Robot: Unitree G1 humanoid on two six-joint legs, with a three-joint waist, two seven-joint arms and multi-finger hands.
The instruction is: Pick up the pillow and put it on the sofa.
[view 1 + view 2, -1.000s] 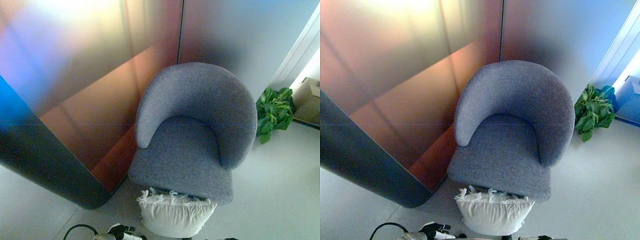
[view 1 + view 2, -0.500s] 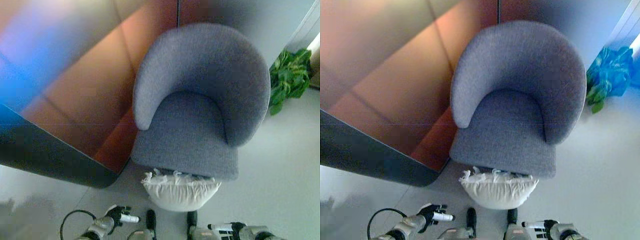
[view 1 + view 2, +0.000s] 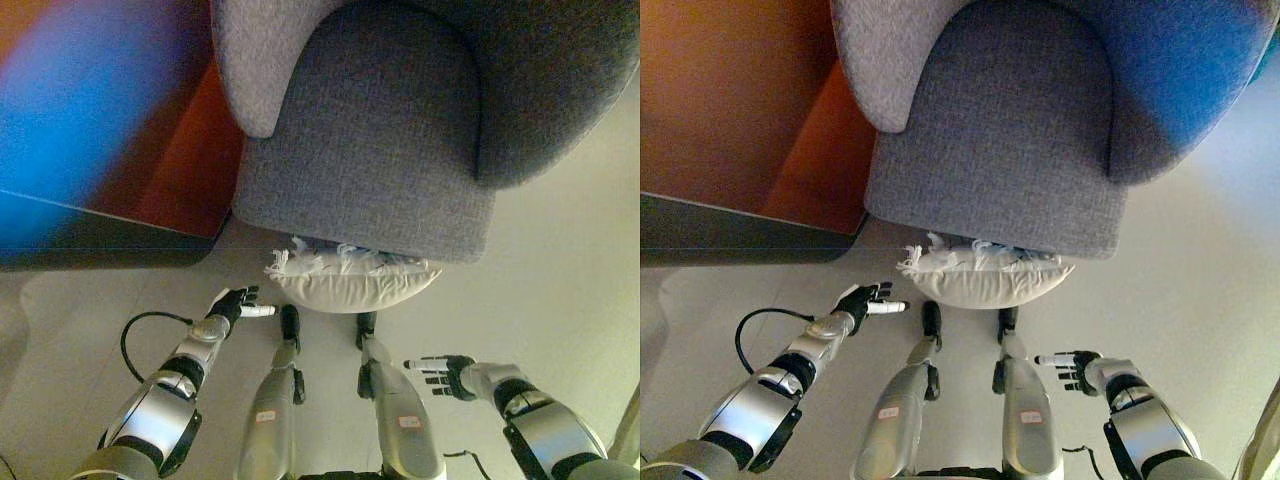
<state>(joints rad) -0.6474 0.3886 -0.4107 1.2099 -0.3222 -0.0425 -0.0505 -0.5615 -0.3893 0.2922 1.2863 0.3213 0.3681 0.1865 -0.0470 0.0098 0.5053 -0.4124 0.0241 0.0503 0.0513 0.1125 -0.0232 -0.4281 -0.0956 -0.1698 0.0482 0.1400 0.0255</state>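
My left hand (image 3: pixel 232 302) at 8 o'clock and right hand (image 3: pixel 440 374) at 5 o'clock hang open and empty, fingers straight, short of the pillow (image 3: pixel 345 284). It lies on the floor against the sofa (image 3: pixel 365 150) front, at 6 o'clock. Its long axis runs 9 to 3, frilled edge toward the sofa, so I judge one hand should take each end.

pillow (image 3: pixel 350 283): 1 | sofa (image 3: pixel 370 150): 1 | left hand (image 3: pixel 232 302): 1 | right hand (image 3: pixel 446 374): 1

Soft, even indoor light; edges perhaps slightly blurred
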